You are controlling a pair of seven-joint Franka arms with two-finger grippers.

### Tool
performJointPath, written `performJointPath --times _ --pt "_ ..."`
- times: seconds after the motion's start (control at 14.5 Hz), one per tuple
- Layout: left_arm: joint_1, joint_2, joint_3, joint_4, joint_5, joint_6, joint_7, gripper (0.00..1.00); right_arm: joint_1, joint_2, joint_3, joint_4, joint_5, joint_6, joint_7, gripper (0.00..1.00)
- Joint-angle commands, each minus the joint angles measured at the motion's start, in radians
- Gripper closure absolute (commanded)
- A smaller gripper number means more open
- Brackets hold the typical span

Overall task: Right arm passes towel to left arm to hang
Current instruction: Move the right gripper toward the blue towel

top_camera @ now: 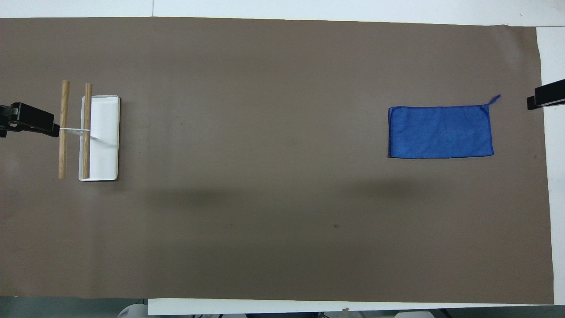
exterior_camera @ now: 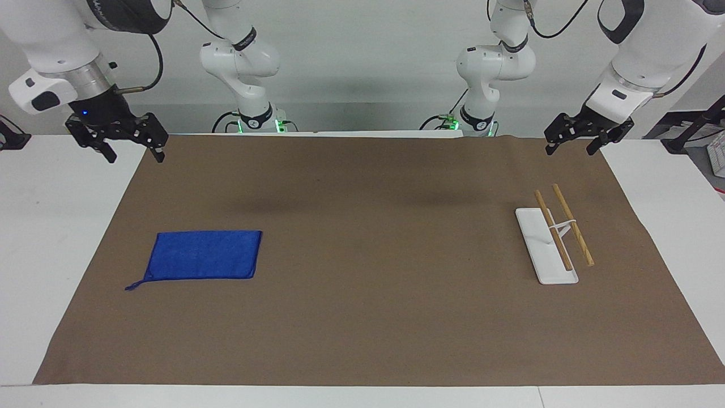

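A folded blue towel (exterior_camera: 204,255) lies flat on the brown mat toward the right arm's end; it also shows in the overhead view (top_camera: 441,131). A hanging rack stands toward the left arm's end, with a white base (exterior_camera: 535,238) and two wooden bars (exterior_camera: 573,224); the overhead view shows the base (top_camera: 106,132) and the bars (top_camera: 64,128). My right gripper (exterior_camera: 136,156), with the blue light, is open and empty, raised over the mat's edge at its own end (top_camera: 545,96). My left gripper (exterior_camera: 571,149) (top_camera: 26,120) is open and empty, raised over the mat's edge beside the rack.
The brown mat (exterior_camera: 362,317) covers most of the white table (exterior_camera: 56,226). A small loop sticks out from one corner of the towel (exterior_camera: 131,286). Both arm bases (exterior_camera: 255,122) stand at the table's edge nearest the robots.
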Motion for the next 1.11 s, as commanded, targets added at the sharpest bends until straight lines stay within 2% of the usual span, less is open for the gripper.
performJointPath --times 0.0,0.35,0.48,0.62,0.83,1.04 --pt "0.013 -0.021 -0.014 -0.02 0.02 -0.004 0.006 0.0 -0.008 -0.011 -0.001 -0.01 0.017 0.01 -0.014 0.0" --pt "0.013 -0.021 -0.014 -0.02 0.02 -0.004 0.006 0.0 -0.008 -0.016 0.006 -0.021 0.016 0.009 -0.015 0.0" --pt "0.013 -0.021 -0.014 -0.02 0.02 -0.004 0.006 0.0 -0.009 -0.051 0.012 -0.12 0.017 0.05 -0.011 0.0" --pt "0.013 -0.021 -0.014 -0.02 0.021 -0.004 0.006 0.0 -0.029 -0.077 0.019 -0.266 0.019 0.191 -0.015 0.0" --pt "0.013 -0.021 -0.014 -0.02 0.02 -0.004 0.006 0.0 -0.054 -0.047 0.03 -0.407 0.02 0.36 -0.024 0.0" --pt "0.013 -0.021 -0.014 -0.02 0.02 -0.004 0.006 0.0 -0.055 -0.032 0.048 -0.577 0.02 0.62 -0.055 0.0"
